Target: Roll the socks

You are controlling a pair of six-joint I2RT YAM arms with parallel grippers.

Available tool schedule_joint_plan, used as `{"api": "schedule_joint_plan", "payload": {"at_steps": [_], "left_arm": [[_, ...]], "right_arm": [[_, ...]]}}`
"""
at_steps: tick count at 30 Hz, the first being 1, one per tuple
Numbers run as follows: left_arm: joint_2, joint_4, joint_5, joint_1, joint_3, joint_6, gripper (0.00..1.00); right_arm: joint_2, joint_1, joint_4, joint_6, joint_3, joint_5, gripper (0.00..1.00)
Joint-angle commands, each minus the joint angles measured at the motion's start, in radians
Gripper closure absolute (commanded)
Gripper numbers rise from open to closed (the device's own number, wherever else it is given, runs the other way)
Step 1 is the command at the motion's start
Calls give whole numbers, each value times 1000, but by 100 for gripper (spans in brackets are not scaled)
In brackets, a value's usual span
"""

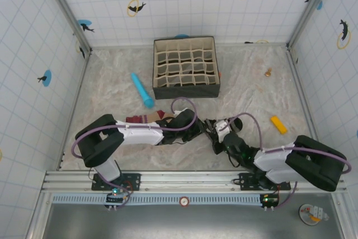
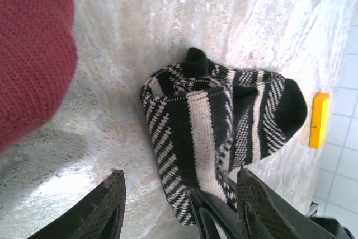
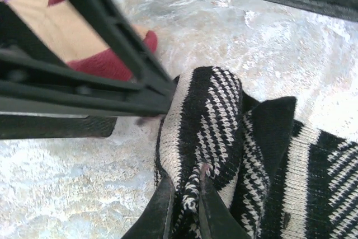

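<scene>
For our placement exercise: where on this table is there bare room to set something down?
Bare: the left strip between the blue plastic cylinder and the left wall; the right stretch between the gridded beige organiser box and the yellow block. Crowded: front centre, around the black-and-white striped sock and peach, maroon-toed sock.

**Both your arms are bunched up by the near edge**

Your left gripper [image 1: 206, 130] and right gripper [image 1: 219, 137] meet nose to nose by the middle of the tabletop's [image 1: 112, 82] near edge, with the striped sock [image 1: 214, 127] bunched between them. The peach sock [image 1: 148, 118] lies just behind your left arm, partly hidden by it. The blue cylinder [image 1: 142, 89] sits further in, beside the divided box [image 1: 186, 67] at the far edge. A yellow block [image 1: 278, 124] is toward the right edge, and a small tan thing [image 1: 268, 72] is near the far right corner.
</scene>
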Motion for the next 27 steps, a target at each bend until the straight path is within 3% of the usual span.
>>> {"api": "schedule_joint_plan", "payload": {"at_steps": [1,6,9,19,27], "left_arm": [[-35,-7,-35,1,1,34,46],[-22,-20,-40,1,14,47,48],[-6,-18,-37,0,21,52,50],[56,54,-36,-2,35,82,51],[144,161,-14,-15,66,102,49]], "right_arm": [[-12,-106,-78,191,-117,-221,100],[24,-230,-128,330,-129,-383,100],[52,-254,-163,406,-132,-418,100],[-35,-262,-423,589,-137,-357,100],[-43,-263,-408,603,-169,-361,100]]}}
